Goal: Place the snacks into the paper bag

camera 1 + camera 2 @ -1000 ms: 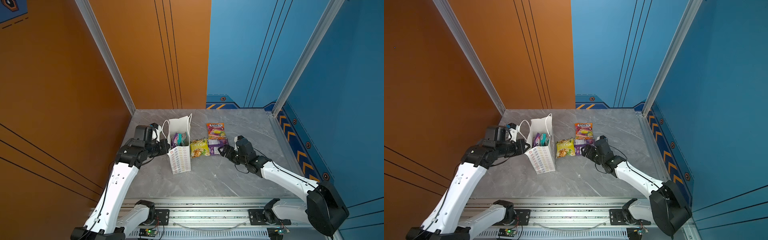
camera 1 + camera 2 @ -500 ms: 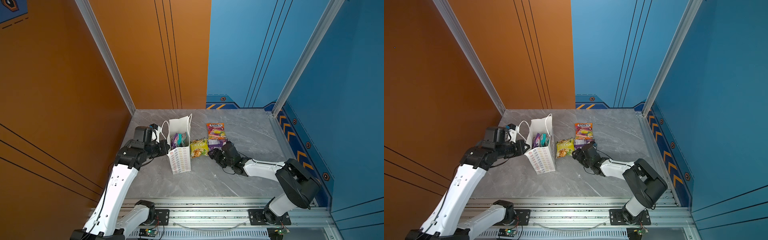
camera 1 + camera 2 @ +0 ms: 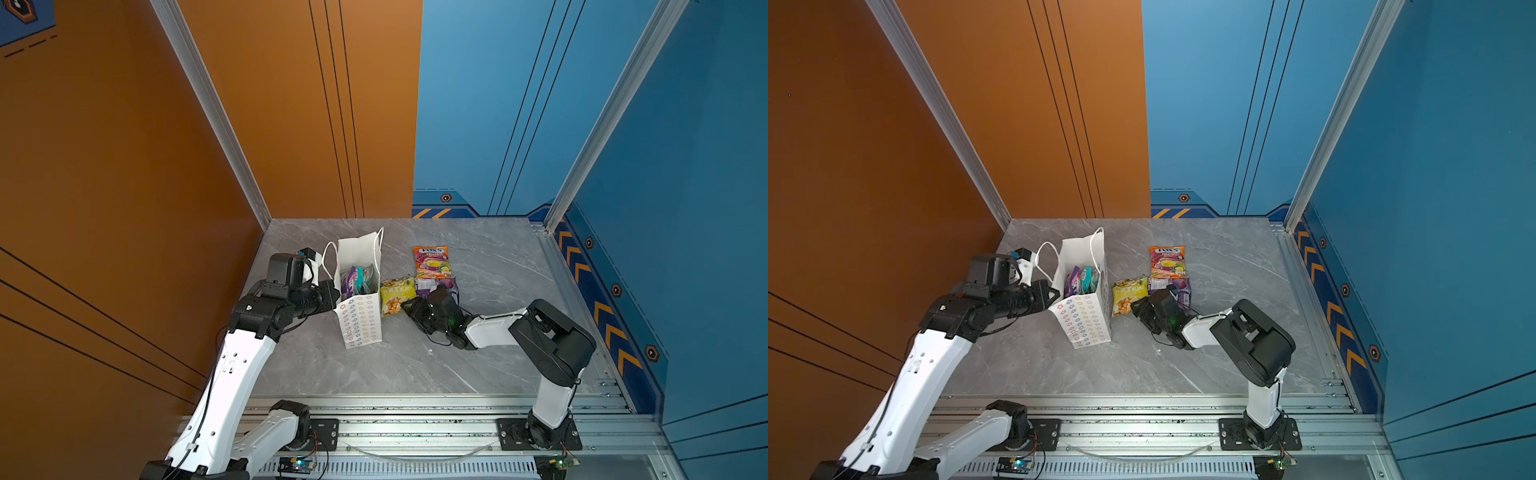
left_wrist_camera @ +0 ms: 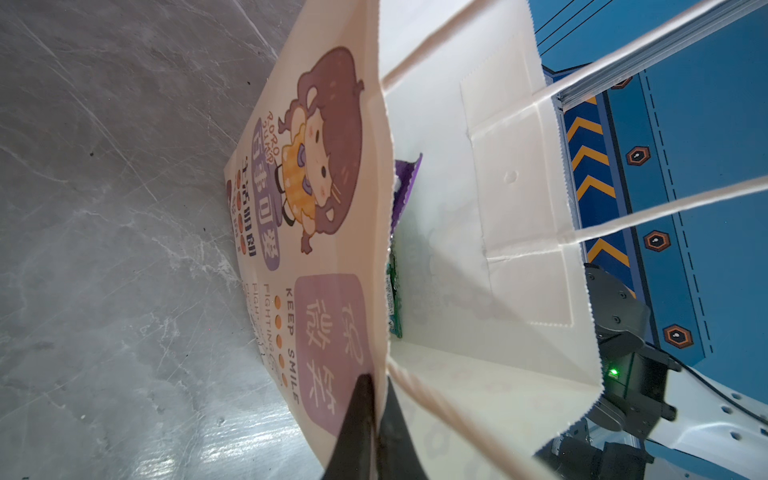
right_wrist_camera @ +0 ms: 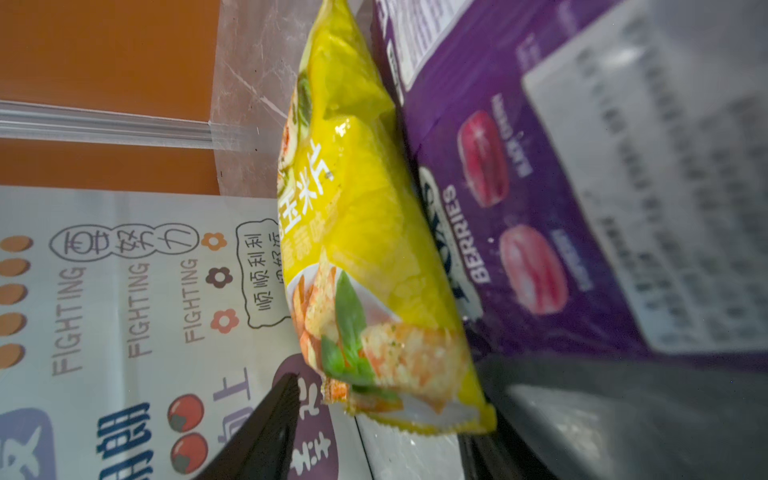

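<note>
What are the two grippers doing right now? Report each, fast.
Left gripper: shut on the paper bag, pinching its rim.
Right gripper: open, jaws either side of the yellow snack packet, not yet clamped.

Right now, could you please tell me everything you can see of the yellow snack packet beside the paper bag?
The yellow snack packet is a puffy, crinkly, glossy plastic pouch printed with Chinese characters, crackers and green leaves. It lies flat on the grey table, just beside the upright paper bag, its far edge against the purple packet. The right gripper has its open jaws on either side of the packet's near end, not yet clamped.
</note>
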`<state>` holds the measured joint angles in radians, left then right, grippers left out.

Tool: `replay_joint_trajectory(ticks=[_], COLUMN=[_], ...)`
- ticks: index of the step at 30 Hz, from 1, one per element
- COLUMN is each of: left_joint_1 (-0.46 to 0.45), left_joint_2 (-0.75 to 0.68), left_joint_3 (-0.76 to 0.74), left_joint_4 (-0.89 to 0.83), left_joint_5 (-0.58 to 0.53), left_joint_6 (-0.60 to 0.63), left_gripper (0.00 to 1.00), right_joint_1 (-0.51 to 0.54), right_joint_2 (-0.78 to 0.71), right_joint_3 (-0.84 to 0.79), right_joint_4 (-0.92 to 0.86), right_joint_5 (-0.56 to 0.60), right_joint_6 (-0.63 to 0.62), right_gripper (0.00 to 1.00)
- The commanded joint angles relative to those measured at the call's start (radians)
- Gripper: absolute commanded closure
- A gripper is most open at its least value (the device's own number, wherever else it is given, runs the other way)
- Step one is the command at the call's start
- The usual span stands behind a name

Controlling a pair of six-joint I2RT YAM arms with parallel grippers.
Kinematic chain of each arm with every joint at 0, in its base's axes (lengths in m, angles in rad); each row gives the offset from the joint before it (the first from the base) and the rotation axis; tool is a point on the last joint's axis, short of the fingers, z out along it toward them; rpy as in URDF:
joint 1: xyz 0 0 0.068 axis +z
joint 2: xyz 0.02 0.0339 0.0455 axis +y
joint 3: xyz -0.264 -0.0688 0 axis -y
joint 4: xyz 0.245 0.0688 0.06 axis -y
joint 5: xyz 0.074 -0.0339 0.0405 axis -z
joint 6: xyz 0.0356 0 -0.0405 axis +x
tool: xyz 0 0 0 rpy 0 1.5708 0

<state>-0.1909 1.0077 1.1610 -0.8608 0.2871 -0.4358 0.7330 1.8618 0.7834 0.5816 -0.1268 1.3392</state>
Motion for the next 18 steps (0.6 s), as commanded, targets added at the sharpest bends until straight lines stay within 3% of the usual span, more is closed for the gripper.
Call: replay_joint_trajectory(ticks=[1, 6, 11, 18], left_joint_1=[-0.004, -0.003, -0.001, -0.001], left_joint_2=[-0.018, -0.018, -0.008, 0.002], left_joint_3=[-0.008, -0.008, -0.006, -0.006], left_joint_4=[0.02, 0.019, 0.02, 0.019], left_joint_5=[0.005, 0.005, 0.008, 0.012], left_joint_6=[-0.006, -0.004, -0.004, -0.003], left_gripper=[0.93, 0.93, 0.93, 0.93], right_joint_1=[0.0, -0.014, -0.025, -0.069], right_joint_2=[0.044, 0.06, 0.001, -0.09], right_joint_3=[0.019, 0.011, -0.009, -0.035], right_joint_4=[0.106, 0.161, 0.108, -0.01], right_joint_5=[0.015, 0.027, 0.051, 0.035], right_joint_6=[0.063, 0.082, 0.029, -0.073], right_gripper=[0.46, 0.67, 0.85, 0.93])
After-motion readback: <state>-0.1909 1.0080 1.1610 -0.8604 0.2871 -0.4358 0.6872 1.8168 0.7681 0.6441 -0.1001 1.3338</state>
